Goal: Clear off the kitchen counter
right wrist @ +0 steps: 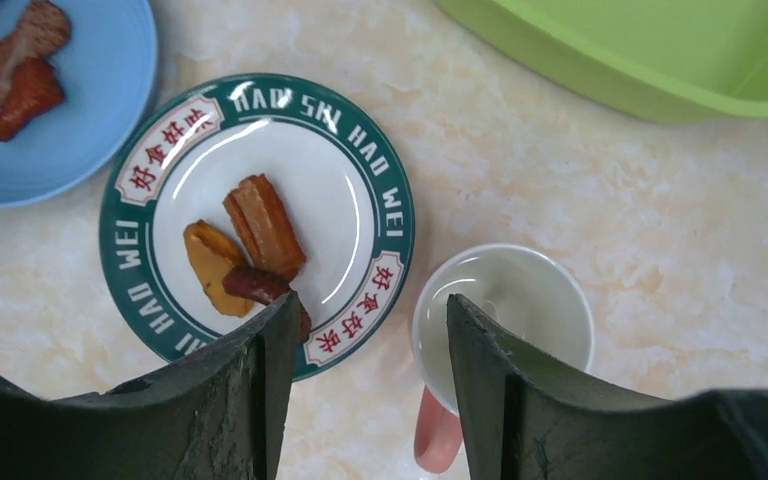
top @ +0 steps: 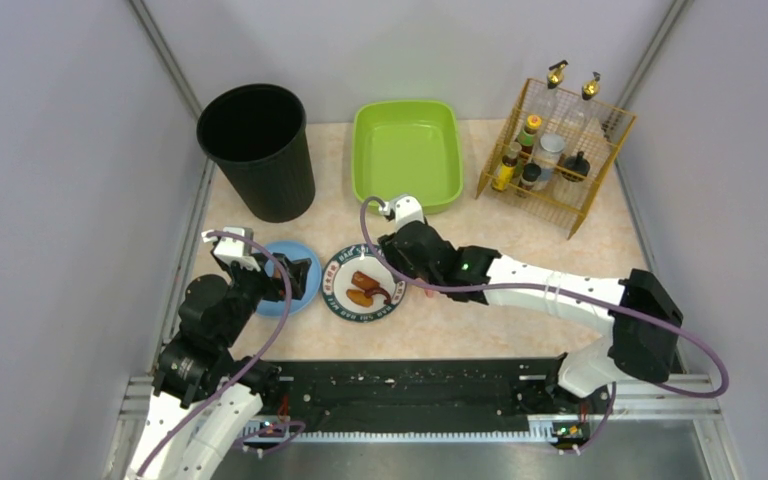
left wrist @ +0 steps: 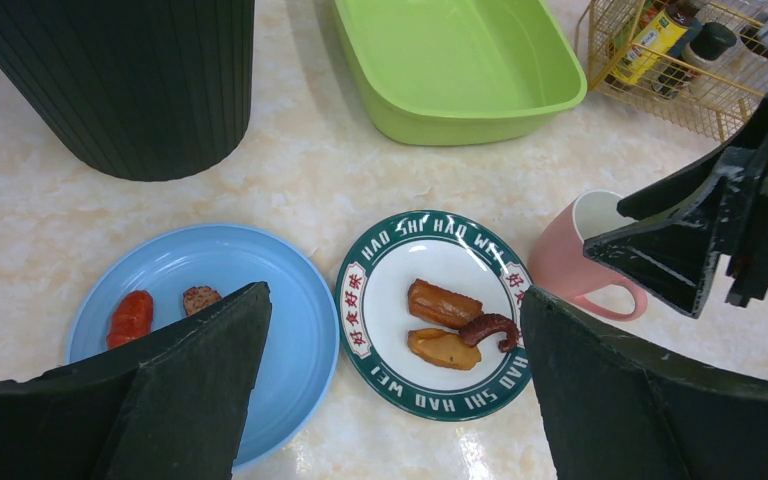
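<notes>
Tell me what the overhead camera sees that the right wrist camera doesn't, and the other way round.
Only the overhead view shows the black bin and the yellow wire rack of bottles. Only the right wrist view looks down into the pink mug. Its white inside looks empty, and the right gripper has its open fingers apparently straddling part of the rim. Both views show the green-rimmed plate with food, the blue plate, the lime-green tub and the kitchen counter.

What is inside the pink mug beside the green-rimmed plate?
Nothing visible: the pink mug shows a bare white interior. One finger of the right gripper covers its near wall.
</notes>
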You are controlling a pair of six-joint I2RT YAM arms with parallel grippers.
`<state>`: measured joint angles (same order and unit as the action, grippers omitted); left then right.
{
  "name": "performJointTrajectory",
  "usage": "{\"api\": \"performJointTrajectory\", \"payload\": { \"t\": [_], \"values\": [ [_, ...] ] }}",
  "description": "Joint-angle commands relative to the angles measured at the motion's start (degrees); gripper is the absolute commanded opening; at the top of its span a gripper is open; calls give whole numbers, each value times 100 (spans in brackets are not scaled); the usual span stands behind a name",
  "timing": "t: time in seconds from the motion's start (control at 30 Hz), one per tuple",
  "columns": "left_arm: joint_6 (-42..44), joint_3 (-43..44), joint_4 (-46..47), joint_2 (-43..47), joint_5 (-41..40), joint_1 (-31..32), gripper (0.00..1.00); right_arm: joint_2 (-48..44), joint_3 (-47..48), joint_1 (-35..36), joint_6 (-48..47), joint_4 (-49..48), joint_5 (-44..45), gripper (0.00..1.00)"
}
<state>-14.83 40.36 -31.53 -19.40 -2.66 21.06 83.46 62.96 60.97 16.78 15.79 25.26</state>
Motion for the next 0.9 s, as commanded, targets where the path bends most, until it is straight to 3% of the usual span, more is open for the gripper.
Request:
{"api": "performJointTrajectory", "payload": {
  "t": [0.0, 0.5, 0.67, 0.87],
  "values": [
    [68, -18, 156, 0, -34, 21, 99, 179, -164, -152, 164, -82, -196, 55],
    [68, -18, 146, -6, -40, 16, 99, 585, -558, -429, 308, -399, -485, 53],
    [68, -18, 144, -19, -51, 21, 99, 733, -470, -465, 227, -445, -500, 48],
    [70, -16, 146, -26, -51, 15, 99, 869, -362, -529, 134, -423, -450, 33]
  ]
}}
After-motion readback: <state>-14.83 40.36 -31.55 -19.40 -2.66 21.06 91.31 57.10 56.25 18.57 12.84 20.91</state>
